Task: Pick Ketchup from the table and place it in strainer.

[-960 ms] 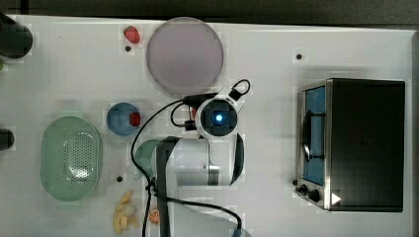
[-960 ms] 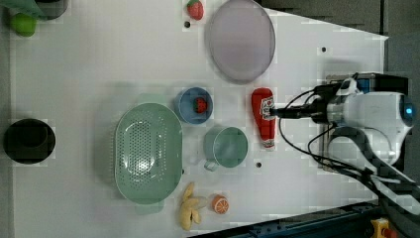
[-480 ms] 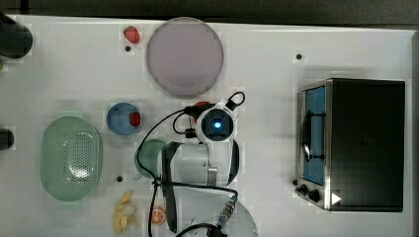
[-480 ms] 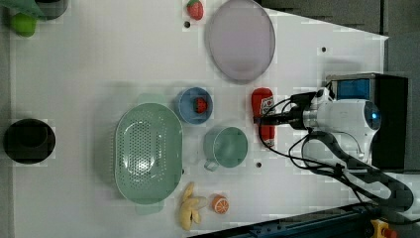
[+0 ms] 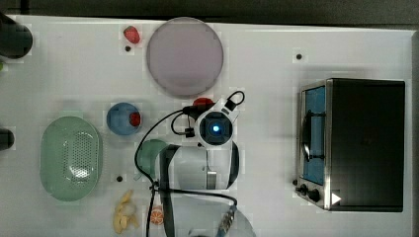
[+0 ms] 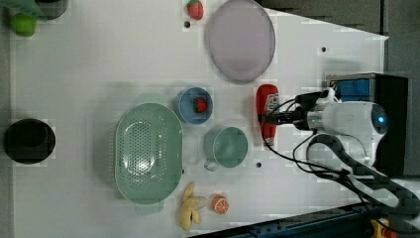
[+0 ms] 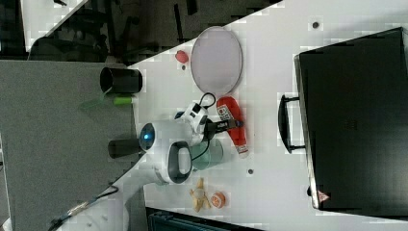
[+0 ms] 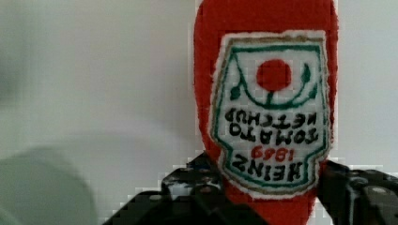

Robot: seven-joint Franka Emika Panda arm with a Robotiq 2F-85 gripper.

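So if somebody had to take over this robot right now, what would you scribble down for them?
Gripper: down at the ketchup, a finger on each side of the bottle; it has closed on it.
Ketchup: held in the gripper, just lifting off the table, between the purple plate and the teal cup.
Strainer: empty, at the left view's left of the cup.
Done: gripper lined up and closed on the bottle.
Left: lift, carry over the cup, drop into the strainer.
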